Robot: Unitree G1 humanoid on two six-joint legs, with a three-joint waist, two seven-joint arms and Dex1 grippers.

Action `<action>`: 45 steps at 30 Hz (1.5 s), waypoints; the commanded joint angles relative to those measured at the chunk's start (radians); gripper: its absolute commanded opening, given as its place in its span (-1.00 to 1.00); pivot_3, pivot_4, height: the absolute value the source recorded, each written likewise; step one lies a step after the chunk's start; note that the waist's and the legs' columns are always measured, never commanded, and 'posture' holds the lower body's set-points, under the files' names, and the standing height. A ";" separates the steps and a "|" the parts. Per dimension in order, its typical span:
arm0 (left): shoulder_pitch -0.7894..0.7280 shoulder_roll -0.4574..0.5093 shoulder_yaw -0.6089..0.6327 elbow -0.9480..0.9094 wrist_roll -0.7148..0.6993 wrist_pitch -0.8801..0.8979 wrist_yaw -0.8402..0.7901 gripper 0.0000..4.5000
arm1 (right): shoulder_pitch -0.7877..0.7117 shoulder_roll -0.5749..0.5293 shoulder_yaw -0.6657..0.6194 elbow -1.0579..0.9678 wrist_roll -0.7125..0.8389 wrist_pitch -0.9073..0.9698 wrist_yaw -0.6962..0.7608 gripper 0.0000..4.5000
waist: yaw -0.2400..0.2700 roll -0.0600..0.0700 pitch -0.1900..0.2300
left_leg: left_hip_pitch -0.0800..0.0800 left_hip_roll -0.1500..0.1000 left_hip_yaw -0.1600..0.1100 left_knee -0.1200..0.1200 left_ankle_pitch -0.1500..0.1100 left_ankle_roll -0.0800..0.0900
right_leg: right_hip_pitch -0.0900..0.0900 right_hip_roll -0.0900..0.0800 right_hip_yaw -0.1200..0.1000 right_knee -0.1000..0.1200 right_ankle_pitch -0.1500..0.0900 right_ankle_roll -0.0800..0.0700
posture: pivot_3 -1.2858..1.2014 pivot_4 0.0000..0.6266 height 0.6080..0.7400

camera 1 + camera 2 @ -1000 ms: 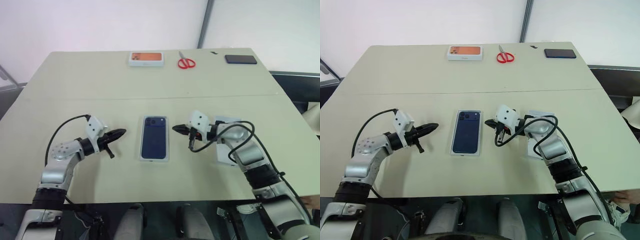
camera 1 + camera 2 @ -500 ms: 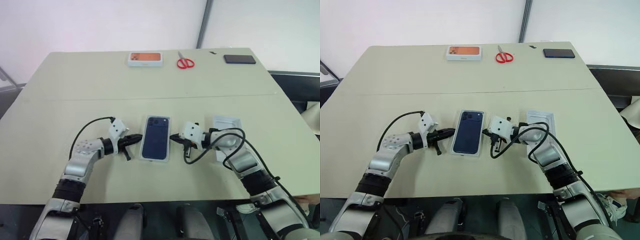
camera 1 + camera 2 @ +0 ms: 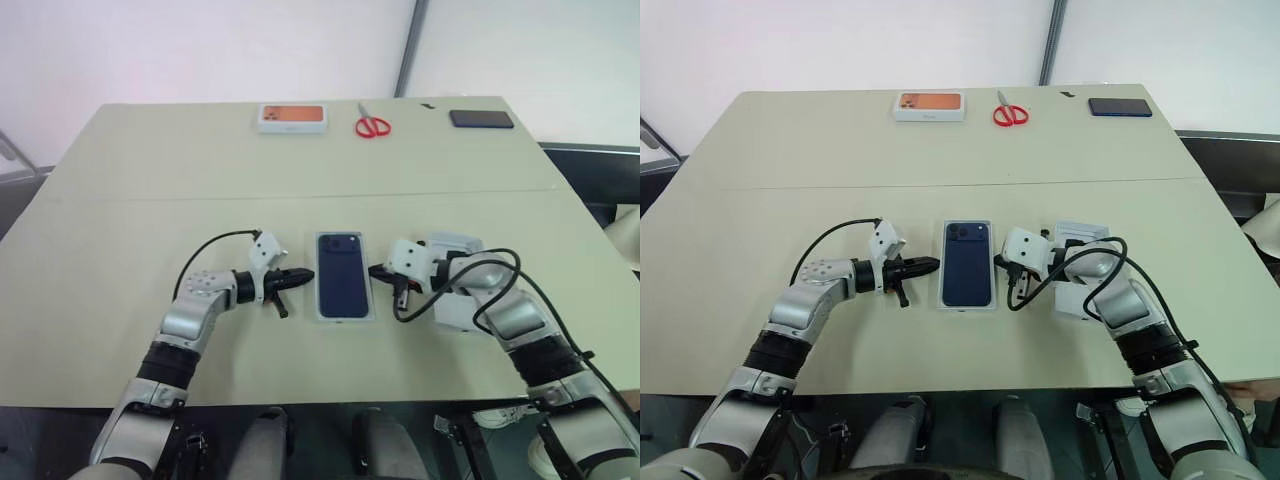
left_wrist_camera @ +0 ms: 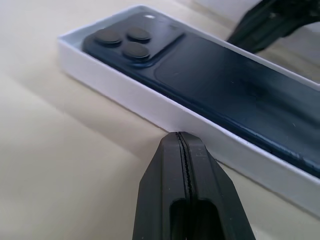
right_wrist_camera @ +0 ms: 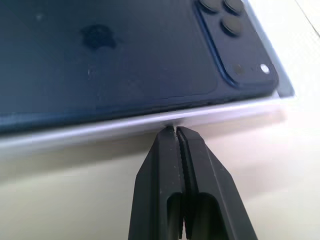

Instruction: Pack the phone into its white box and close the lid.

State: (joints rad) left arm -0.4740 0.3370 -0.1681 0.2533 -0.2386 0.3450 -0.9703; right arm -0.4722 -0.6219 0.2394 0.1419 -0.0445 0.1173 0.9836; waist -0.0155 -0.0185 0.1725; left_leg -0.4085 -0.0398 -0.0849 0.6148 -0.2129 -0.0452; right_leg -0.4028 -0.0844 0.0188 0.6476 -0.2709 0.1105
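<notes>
The dark navy phone lies back up in the white box at the middle of the table. My left gripper is shut, its tip against the box's left wall. My right gripper is shut too, its tip at the box's right wall. Nothing is held by either. The lid lies just right of the box, partly hidden under my right arm.
Along the table's far edge lie an orange-topped box, red scissors and a thin black slab. The table's near edge runs close below both arms.
The box with the phone has slid to the right. My left gripper followed it rightward against its left wall, and my right gripper drew back to the right.
</notes>
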 commanded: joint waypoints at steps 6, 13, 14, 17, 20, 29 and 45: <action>-0.063 -0.075 -0.061 0.049 0.017 -0.019 -0.037 -1.00 | 0.047 -0.060 -0.046 -0.095 0.048 -0.006 0.050 -0.97 | 0.007 0.000 0.000 | 0.000 0.000 0.000 0.001 0.000 0.000 | 0.001 0.000 0.000 0.000 0.000 0.000 | 0.03 -0.52 1.00; -0.069 -0.110 -0.086 0.058 0.031 -0.028 -0.064 -1.00 | 0.087 -0.094 -0.076 -0.117 0.056 0.005 0.057 -0.97 | 0.007 0.000 0.000 | 0.000 0.000 0.000 0.001 0.000 0.000 | 0.002 0.000 0.000 0.000 0.000 0.000 | 0.03 -0.52 1.00; -0.067 -0.112 -0.090 0.055 0.034 -0.030 -0.065 -1.00 | 0.088 -0.095 -0.077 -0.116 0.056 0.003 0.057 -0.97 | 0.007 0.000 0.000 | 0.000 0.000 0.000 0.001 0.000 0.000 | 0.002 0.000 0.000 0.000 0.000 0.000 | 0.03 -0.52 1.00; -0.074 -0.127 -0.089 0.061 0.028 -0.024 -0.066 -1.00 | 0.091 -0.107 -0.089 -0.108 0.061 0.001 0.061 -0.97 | 0.007 0.000 0.000 | 0.000 0.000 -0.001 0.001 0.000 0.000 | 0.002 0.000 0.000 0.000 0.000 0.000 | 0.03 -0.52 1.00; -0.087 -0.142 -0.094 0.063 0.031 -0.020 -0.069 -1.00 | 0.096 -0.118 -0.100 -0.101 0.062 0.004 0.065 -0.97 | 0.008 0.000 0.000 | 0.000 0.000 -0.001 0.001 0.000 0.000 | 0.002 0.000 0.000 -0.001 0.000 0.000 | 0.03 -0.52 1.00; -0.113 -0.180 -0.103 0.116 0.056 -0.044 -0.073 -1.00 | 0.126 -0.154 -0.124 -0.074 0.061 -0.027 0.081 -0.97 | 0.007 0.000 0.000 | 0.000 0.000 -0.001 0.002 0.000 0.000 | 0.002 0.000 0.000 0.000 0.000 0.000 | 0.03 -0.52 1.00; -0.111 -0.131 -0.048 0.141 0.053 -0.074 -0.055 -1.00 | 0.124 -0.161 -0.135 -0.037 0.055 -0.059 0.085 -0.97 | 0.004 0.000 0.000 | 0.001 0.000 -0.001 0.002 0.000 0.000 | 0.003 0.000 0.000 0.000 0.000 0.000 | 0.03 -0.52 1.00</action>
State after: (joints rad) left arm -0.5748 0.1993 -0.2305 0.3961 -0.1829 0.2882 -1.0277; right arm -0.3426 -0.7708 0.1125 0.1057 -0.0028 0.0772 1.0598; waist -0.0111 -0.0185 0.1724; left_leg -0.4074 -0.0398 -0.0856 0.6165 -0.2129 -0.0451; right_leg -0.3998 -0.0842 0.0185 0.6471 -0.2710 0.1107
